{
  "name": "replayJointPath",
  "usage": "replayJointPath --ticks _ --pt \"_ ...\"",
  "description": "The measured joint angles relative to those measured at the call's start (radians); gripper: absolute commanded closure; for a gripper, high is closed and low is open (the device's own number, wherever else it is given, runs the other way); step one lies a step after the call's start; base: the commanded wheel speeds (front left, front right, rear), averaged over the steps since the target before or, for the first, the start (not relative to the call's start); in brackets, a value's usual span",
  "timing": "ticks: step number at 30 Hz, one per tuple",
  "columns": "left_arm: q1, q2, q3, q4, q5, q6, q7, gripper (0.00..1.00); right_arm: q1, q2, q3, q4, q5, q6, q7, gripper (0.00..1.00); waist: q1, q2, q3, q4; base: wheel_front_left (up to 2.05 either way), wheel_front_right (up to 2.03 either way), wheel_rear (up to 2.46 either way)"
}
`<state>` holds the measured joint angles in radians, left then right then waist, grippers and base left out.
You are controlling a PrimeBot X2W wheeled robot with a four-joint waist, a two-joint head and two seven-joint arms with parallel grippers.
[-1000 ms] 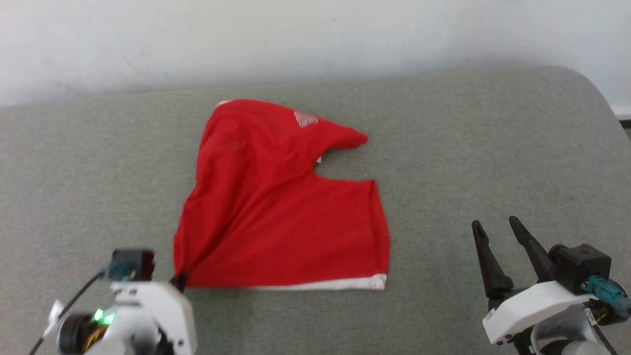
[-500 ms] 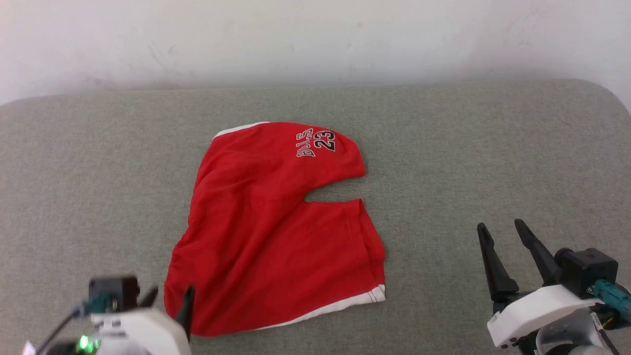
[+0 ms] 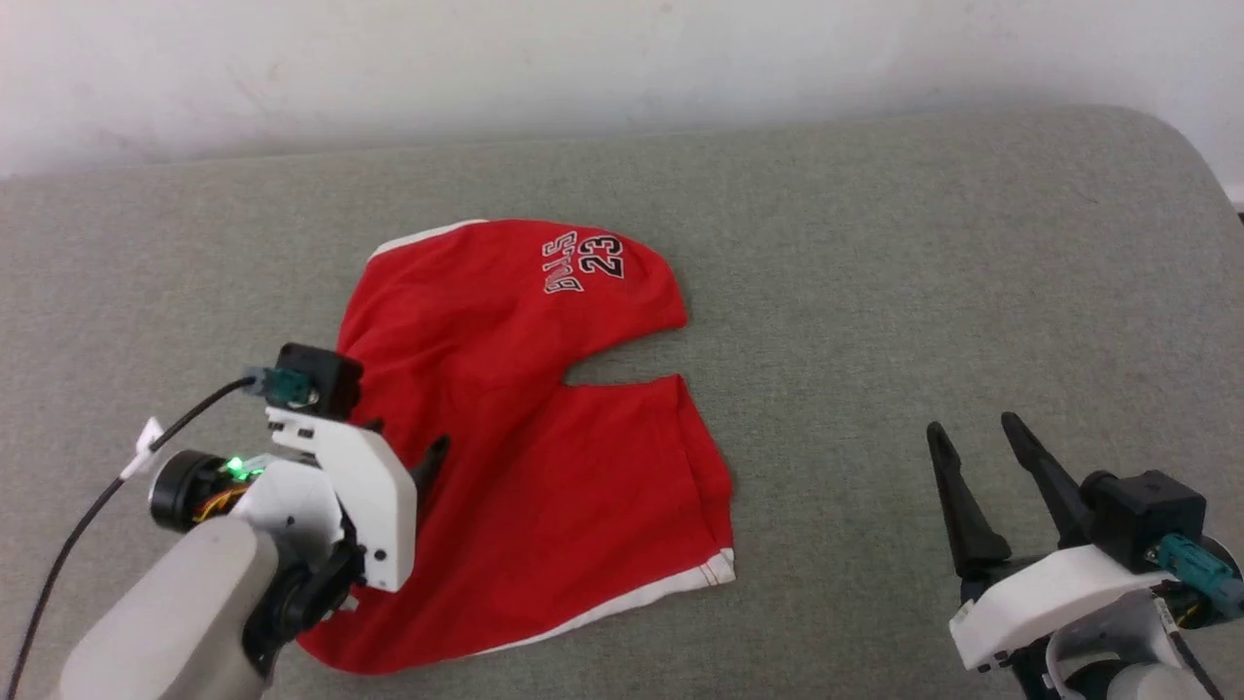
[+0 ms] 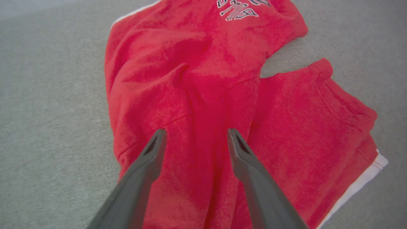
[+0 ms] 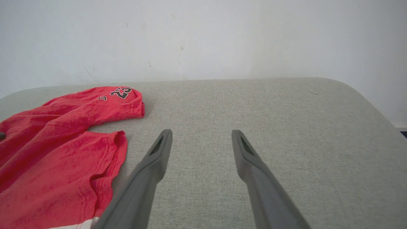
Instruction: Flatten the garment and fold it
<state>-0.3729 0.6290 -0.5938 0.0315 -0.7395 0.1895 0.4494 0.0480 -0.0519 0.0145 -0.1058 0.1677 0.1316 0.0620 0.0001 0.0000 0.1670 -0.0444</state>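
Grey fabric-covered surface, rounded far-right corner; white wall behind. Red garment rumpled left of centre, "23" print on far leg. Left gripper over garment's near-left part, fingers apart, nothing clamped. Right gripper near right, well apart from garment, fingers spread.

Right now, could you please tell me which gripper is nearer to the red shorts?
Left. The left gripper is open above the shorts; the right gripper stands apart, over the grey surface to their right.
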Motion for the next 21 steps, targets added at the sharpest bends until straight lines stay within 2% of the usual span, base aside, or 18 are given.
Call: replayJointPath --ticks 2,3,5,6,8,10,13,15,21 --pt "-0.037 -0.023 -0.019 0.060 -0.011 -0.037 0.021 0.00 -0.004 0.000 -0.004 0.004 0.002 0.000 -0.002 0.00 0.0000 0.0000 0.011 -0.012 0.00 0.00 0.00" --pt "-0.053 -0.028 -0.031 0.091 -0.010 -0.057 0.035 0.09 -0.005 -0.001 -0.003 0.007 0.003 0.000 -0.002 0.00 0.0001 0.0000 0.017 -0.017 0.00 0.00 0.00" --pt "-0.076 -0.039 -0.046 0.152 -0.016 -0.087 0.054 0.52 -0.007 0.000 0.003 0.015 0.008 0.000 -0.005 0.00 0.0001 0.0000 0.026 -0.030 0.00 0.00 0.00" --pt "-0.087 -0.044 -0.053 0.178 -0.023 -0.105 0.064 0.59 -0.008 0.000 0.004 0.018 0.009 0.000 -0.006 0.00 0.0000 0.0000 0.031 -0.035 0.00 0.00 0.00" --pt "-0.107 -0.053 -0.069 0.229 -0.026 -0.129 0.089 0.85 -0.011 0.000 0.008 0.024 0.009 0.000 -0.010 0.00 0.0001 0.0000 0.039 -0.046 0.00 0.00 0.00" --pt "-0.132 -0.058 -0.081 0.266 -0.029 -0.153 0.114 1.00 -0.019 0.000 0.010 0.028 0.009 0.000 -0.011 0.00 0.0000 0.0000 0.046 -0.055 0.00 0.00 0.00" --pt "-0.165 -0.061 -0.093 0.304 -0.046 -0.187 0.152 1.00 -0.027 -0.001 0.011 0.035 0.009 0.000 -0.017 0.00 -0.0001 0.0000 0.053 -0.066 0.00 0.00 0.00" --pt "-0.179 -0.062 -0.091 0.313 -0.048 -0.198 0.141 1.00 -0.028 0.000 0.012 0.041 0.010 0.000 -0.020 0.00 0.0000 0.0000 0.055 -0.071 0.00 0.00 0.00" --pt "-0.273 -0.113 -0.048 0.334 -0.024 -0.183 0.013 1.00 -0.040 -0.001 0.012 0.045 0.011 0.000 -0.022 0.00 0.0000 0.0000 0.060 -0.073 0.00 0.00 0.00"
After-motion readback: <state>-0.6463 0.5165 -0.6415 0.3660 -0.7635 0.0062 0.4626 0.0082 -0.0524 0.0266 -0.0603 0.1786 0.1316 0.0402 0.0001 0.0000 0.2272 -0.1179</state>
